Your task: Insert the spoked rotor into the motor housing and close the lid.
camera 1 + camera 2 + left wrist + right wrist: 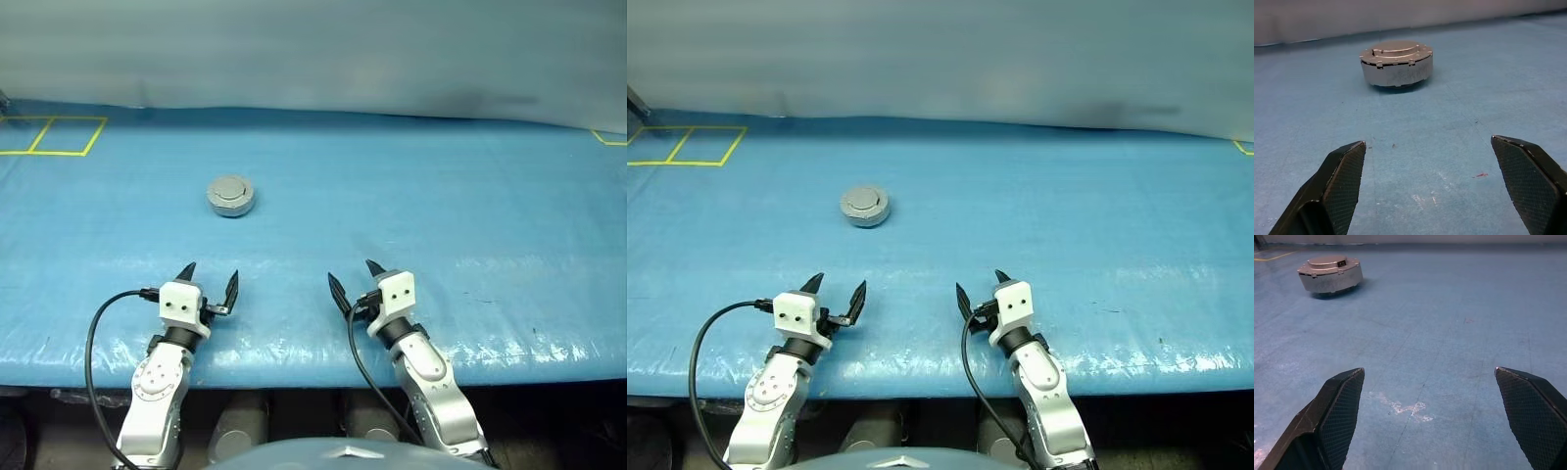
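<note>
With the lid (1396, 52) already seated on the motor housing (231, 197), well ahead of the empty, wide-open left gripper (209, 283) and right gripper (357, 282), any further nudge could have knocked the lid askew.

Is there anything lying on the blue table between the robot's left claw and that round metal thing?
Nothing visible. The left claw is open and empty, and bare blue table lies between it and the motor housing, which sits with its lid on. The right claw is open too, off to the side.
</note>
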`<move>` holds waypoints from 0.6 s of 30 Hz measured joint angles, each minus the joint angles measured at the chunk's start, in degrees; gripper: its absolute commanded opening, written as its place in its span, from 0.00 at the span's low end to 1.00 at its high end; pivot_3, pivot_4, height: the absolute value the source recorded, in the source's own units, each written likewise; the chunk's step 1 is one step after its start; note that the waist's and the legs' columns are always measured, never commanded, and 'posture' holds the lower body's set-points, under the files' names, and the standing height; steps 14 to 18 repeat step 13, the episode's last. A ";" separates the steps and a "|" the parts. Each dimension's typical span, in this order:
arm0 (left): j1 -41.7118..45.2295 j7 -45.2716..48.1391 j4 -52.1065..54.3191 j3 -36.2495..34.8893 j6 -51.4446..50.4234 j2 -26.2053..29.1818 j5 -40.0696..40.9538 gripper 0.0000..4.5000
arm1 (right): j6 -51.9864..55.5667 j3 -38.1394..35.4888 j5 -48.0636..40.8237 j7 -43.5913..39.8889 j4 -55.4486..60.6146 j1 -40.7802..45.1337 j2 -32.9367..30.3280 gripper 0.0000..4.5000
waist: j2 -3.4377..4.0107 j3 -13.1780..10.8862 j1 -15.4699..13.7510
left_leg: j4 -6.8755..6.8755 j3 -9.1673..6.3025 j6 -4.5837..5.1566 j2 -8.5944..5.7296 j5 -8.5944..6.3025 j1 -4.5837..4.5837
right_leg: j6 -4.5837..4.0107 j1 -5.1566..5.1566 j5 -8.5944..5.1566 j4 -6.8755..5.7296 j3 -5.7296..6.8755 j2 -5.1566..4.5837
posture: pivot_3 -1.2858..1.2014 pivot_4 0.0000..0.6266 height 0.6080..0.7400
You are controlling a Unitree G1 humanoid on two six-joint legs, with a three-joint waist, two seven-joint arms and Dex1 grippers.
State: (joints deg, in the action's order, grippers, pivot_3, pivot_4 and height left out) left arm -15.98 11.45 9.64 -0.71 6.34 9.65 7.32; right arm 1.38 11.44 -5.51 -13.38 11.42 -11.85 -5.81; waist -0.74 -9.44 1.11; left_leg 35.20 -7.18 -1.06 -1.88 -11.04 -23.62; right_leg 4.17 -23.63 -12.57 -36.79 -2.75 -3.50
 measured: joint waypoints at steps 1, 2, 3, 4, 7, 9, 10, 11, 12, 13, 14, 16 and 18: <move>0.01 -0.12 -0.17 -0.24 0.41 -0.51 0.08 1.00 | -0.18 -0.05 0.24 0.04 0.00 -0.02 0.03 1.00 | 0.00 0.00 0.05 | 0.00 0.00 0.00 0.01 0.00 0.02 | -0.01 0.00 -0.01 -0.03 0.01 0.02 | 0.52 0.24 1.00; 0.00 -0.11 -0.23 -0.33 0.55 -0.53 0.07 1.00 | -0.29 -0.08 0.43 0.04 0.00 -0.05 0.03 1.00 | 0.00 0.00 0.06 | 0.00 0.00 -0.01 0.01 0.00 0.03 | -0.02 0.01 -0.02 -0.04 0.04 0.04 | 0.52 0.24 1.00; 0.01 -0.09 -0.34 -0.53 0.69 -0.53 0.06 1.00 | -0.44 -0.09 0.53 0.04 0.00 -0.09 0.03 1.00 | 0.00 0.00 0.07 | 0.01 0.00 -0.01 0.02 0.00 0.04 | -0.03 0.02 -0.02 -0.05 0.05 0.04 | 0.52 0.24 1.00; 0.04 -0.08 -0.51 -0.83 0.79 -0.53 0.06 1.00 | -0.70 -0.11 0.63 0.03 -0.01 -0.13 0.03 1.00 | 0.01 0.00 0.08 | 0.02 0.00 -0.01 0.03 0.00 0.04 | -0.03 0.02 -0.02 -0.06 0.06 0.04 | 0.52 0.24 1.00; 0.29 -0.01 -0.73 -1.06 0.80 -0.53 0.07 1.00 | -0.82 -0.28 0.72 0.03 -0.03 -0.12 0.03 1.00 | 0.00 0.00 0.08 | 0.06 0.00 -0.01 0.03 0.00 0.03 | -0.02 0.05 -0.01 -0.04 0.05 0.01 | 0.52 0.24 1.00; 0.60 0.21 -0.75 -1.06 0.80 -0.53 0.06 1.00 | -0.83 -0.45 0.73 0.03 -0.08 -0.12 0.05 1.00 | 0.00 0.00 0.07 | 0.06 0.01 0.00 0.02 0.00 0.02 | -0.02 0.05 -0.01 -0.03 0.05 0.00 | 0.52 0.24 1.00; 0.76 0.36 -0.75 -1.04 0.80 -0.52 0.06 1.00 | -0.84 -0.59 0.74 0.04 -0.11 -0.13 0.06 1.00 | 0.00 0.00 0.08 | 0.05 0.01 0.00 0.02 0.00 0.02 | -0.02 0.05 -0.01 -0.03 0.06 0.01 | 0.52 0.24 1.00; 0.89 0.43 -0.75 -1.02 0.80 -0.52 0.05 1.00 | -0.84 -0.73 0.75 0.06 -0.14 -0.13 0.07 1.00 | 0.00 0.00 0.08 | 0.05 0.00 0.00 0.02 0.00 0.03 | -0.02 0.04 -0.01 -0.03 0.06 0.02 | 0.52 0.24 1.00; 0.96 0.51 -0.75 -1.01 0.79 -0.52 0.05 1.00 | -0.84 -0.79 0.75 0.09 -0.16 -0.14 0.09 1.00 | 0.00 0.00 0.09 | 0.04 0.00 0.00 0.01 0.00 0.03 | -0.02 0.04 -0.01 -0.04 0.07 0.03 | 0.52 0.24 1.00; 0.99 0.64 -0.75 -1.00 0.78 -0.52 0.05 1.00 | -0.84 -0.81 0.78 0.11 -0.16 -0.17 0.12 1.00 | 0.00 0.00 0.10 | 0.04 0.00 -0.01 0.01 0.00 0.03 | -0.02 0.04 -0.01 -0.04 0.07 0.04 | 0.52 0.24 1.00; 0.99 0.64 -0.75 -1.00 0.78 -0.52 0.05 1.00 | -0.84 -0.81 0.78 0.11 -0.16 -0.17 0.12 1.00 | 0.00 0.00 0.10 | 0.04 0.00 -0.01 0.01 0.00 0.03 | -0.02 0.04 -0.01 -0.04 0.07 0.04 | 0.52 0.24 1.00; 0.99 0.64 -0.75 -1.00 0.78 -0.52 0.05 1.00 | -0.84 -0.81 0.78 0.11 -0.16 -0.17 0.12 1.00 | 0.00 0.00 0.10 | 0.04 0.00 -0.01 0.01 0.00 0.03 | -0.02 0.04 -0.01 -0.04 0.07 0.04 | 0.52 0.24 1.00; 0.99 0.64 -0.75 -1.00 0.78 -0.52 0.05 1.00 | -0.84 -0.81 0.78 0.11 -0.16 -0.17 0.12 1.00 | 0.00 0.00 0.10 | 0.04 0.00 -0.01 0.01 0.00 0.03 | -0.02 0.04 -0.01 -0.04 0.07 0.04 | 0.52 0.24 1.00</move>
